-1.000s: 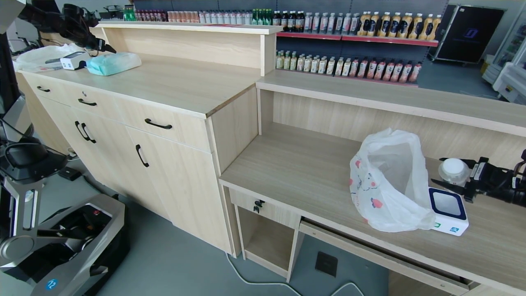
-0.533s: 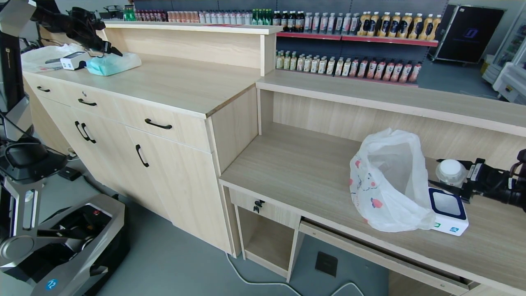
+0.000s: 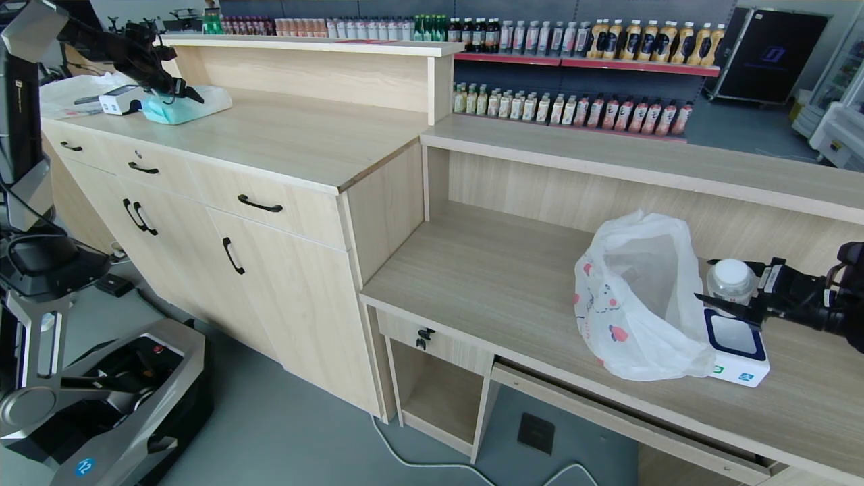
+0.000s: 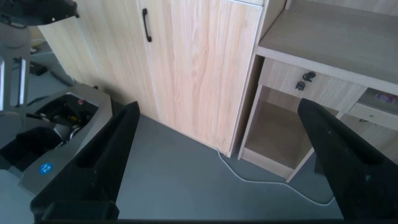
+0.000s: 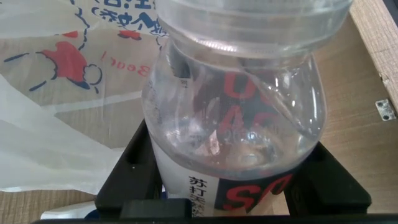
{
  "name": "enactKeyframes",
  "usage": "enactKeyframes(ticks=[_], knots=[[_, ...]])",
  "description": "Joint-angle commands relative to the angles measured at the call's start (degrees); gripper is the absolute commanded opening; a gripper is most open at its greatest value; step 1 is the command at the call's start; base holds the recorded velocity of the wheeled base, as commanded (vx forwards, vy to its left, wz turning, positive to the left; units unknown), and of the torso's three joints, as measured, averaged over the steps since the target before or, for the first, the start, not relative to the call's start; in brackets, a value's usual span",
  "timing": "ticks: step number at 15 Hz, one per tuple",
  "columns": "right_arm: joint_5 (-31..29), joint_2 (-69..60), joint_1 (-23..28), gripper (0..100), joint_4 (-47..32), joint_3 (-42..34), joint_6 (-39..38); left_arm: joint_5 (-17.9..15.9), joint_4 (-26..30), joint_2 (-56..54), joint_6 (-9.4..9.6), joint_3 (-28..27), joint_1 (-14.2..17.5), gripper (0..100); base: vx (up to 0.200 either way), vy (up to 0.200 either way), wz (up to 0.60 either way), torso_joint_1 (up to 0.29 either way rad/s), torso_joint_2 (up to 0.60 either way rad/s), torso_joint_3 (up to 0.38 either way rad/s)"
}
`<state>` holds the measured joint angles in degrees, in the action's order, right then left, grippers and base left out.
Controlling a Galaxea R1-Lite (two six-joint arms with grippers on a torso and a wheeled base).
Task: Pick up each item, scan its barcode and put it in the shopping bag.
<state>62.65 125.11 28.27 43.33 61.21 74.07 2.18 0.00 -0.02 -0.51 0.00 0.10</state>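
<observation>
Change: the right gripper (image 3: 723, 286) with its bottle (image 3: 731, 274) slides a short way toward the shopping bag (image 3: 634, 304) over the last second. The bottle's white cap now sits almost against the bag's side, above the far edge of the scanner (image 3: 736, 343). The bag and scanner have not moved, and the bag's mouth is open, facing up and toward the bottle.

Meaning for the task: the bottle is off the desk (image 3: 486, 270) and carried in the air, so the pick is done. It looks to be held at the far edge of the scanner window for the scan. I can't see whether the barcode faces the window, so I can't say if the scan has registered. The drop into the bag is not yet done. Likely next is a lift over the bag's rim, since the bottle sits beside the bag wall rather than above the opening.

Jaws, right: closed part-way on the bottle, one finger on each side of the clear body below the cap, firm hold. The bottle stands roughly upright, cap up.

Jaws, left: the left gripper (image 4: 217, 106) has its fingers spread wide, nothing between them and touching nothing. It hangs above the grey floor beside the cabinet doors, well apart from the bag.
</observation>
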Motion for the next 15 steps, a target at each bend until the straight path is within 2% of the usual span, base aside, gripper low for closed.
enactKeyframes(ticks=[1, 4, 6, 8, 9, 10, 11, 12, 13, 15], knots=[[0.0, 0.4, -0.2, 0, 0.0, 0.3, 0.0, 0.0, 0.0, 0.0, -0.02, 0.0, 0.0, 100, 0.0, 0.0, 0.0, 0.0, 0.0, 0.0], [0.0, -0.1, -0.7, 0, 0.0, 0.7, -0.1, 0.0, 0.0, 0.0, -0.02, 0.0, 0.0, 100, 0.0, 0.0, 0.0, 0.0, 0.0, 0.0], [-0.3, -5.6, -1.4, 0, -1.5, 3.7, -1.3, 0.0, 0.0, 0.0, -0.02, 0.0, 0.0, 100, 0.0, 0.0, 0.0, 0.0, 0.0, 0.0], [-4.2, -19.0, -2.0, 0, -13.9, 4.4, -9.3, 0.0, 0.0, 0.0, -0.02, 0.0, 0.0, 100, 0.0, 0.0, 0.0, 0.0, 0.0, 0.0], [-6.7, -24.7, -2.1, 0, -20.1, 3.8, -15.8, 0.0, 0.0, 0.0, -0.02, 0.0, 0.0, 100, 0.0, 0.0, 0.0, 0.0, 0.0, 0.0], [-10.5, -29.2, -2.3, 0, -24.8, 3.0, -22.6, 0.0, 0.0, 0.0, -0.02, 0.0, 0.0, 100, 0.0, 0.0, 0.0, 0.0, 0.0, 0.0], [-12.8, -31.1, -2.6, 0, -26.5, 2.5, -26.0, 0.0, 0.0, 0.0, -0.02, 0.0, 0.0, 100, 0.0, 0.0, 0.0, 0.0, 0.0, 0.0], [-24.0, -34.1, -4.8, 0, -28.2, 0.9, -38.7, 0.0, 0.0, 0.0, -0.02, 0.0, 0.0, 100, 0.0, 0.0, 0.0, 0.0, 0.0, 0.0], [-33.3, -34.7, -6.8, 0, -28.2, 0.8, -47.2, 0.0, 0.0, 0.0, -0.02, 0.0, 0.0, 100, 0.0, 0.0, 0.0, 0.0, 0.0, 0.0], [-55.8, -35.6, -15.4, 0, -27.7, 0.6, -67.1, 0.0, 0.0, 0.0, -0.02, 0.0, 0.0, 100, 0.0, 0.0, 0.0, 0.0, 0.0, 0.0]])
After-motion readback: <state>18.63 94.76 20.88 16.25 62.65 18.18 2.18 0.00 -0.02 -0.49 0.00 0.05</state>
